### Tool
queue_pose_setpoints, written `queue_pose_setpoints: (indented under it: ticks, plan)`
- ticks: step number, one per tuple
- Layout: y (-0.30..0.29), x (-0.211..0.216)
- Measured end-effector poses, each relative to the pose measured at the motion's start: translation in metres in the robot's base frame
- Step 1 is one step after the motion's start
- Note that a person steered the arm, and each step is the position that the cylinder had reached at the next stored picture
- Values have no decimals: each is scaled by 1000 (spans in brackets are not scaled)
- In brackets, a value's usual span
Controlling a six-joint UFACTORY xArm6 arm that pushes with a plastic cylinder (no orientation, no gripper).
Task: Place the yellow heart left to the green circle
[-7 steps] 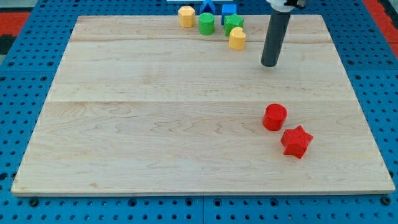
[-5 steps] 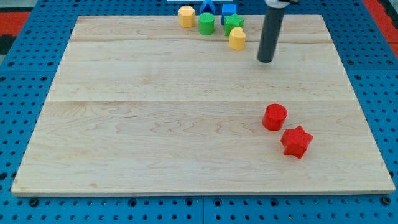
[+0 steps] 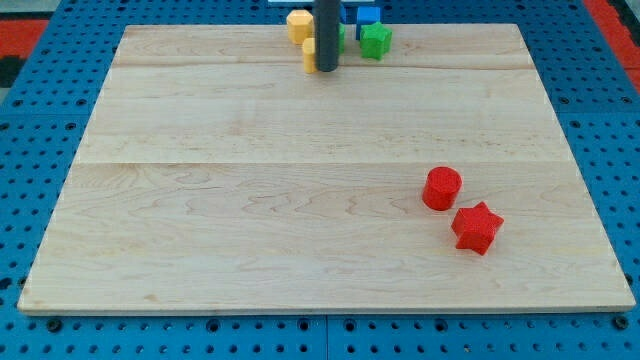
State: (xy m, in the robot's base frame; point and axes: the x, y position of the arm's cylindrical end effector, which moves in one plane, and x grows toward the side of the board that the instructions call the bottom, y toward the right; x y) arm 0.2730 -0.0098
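Observation:
My tip [image 3: 327,69] rests on the board near the view's top, about midway across. The yellow heart [image 3: 309,55] shows only as a sliver against the rod's left side, touching it or nearly so. The green circle [image 3: 341,36] is mostly hidden behind the rod, with a thin green edge showing on the rod's right. The heart lies lower left of the circle, just below the yellow hexagon [image 3: 298,23].
A green star [image 3: 376,40] sits right of the rod, with a blue cube [image 3: 368,15] above it at the board's top edge. A red cylinder [image 3: 441,188] and a red star [image 3: 476,227] lie at the lower right of the wooden board [image 3: 250,200].
The rod has swept left from the right of the yellow heart, and the heart has moved left with it, from below the green star to below the yellow hexagon.

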Motion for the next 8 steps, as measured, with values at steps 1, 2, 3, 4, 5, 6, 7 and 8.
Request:
queue_pose_setpoints:
  ticks: [1, 2, 3, 4, 5, 6, 7, 8]
  plan:
    - [-15, 0]
    - [-31, 2]
    - [-45, -12]
    - [-21, -28]
    - [2, -34]
    - [14, -41]
    - [12, -41]
    - [25, -26]
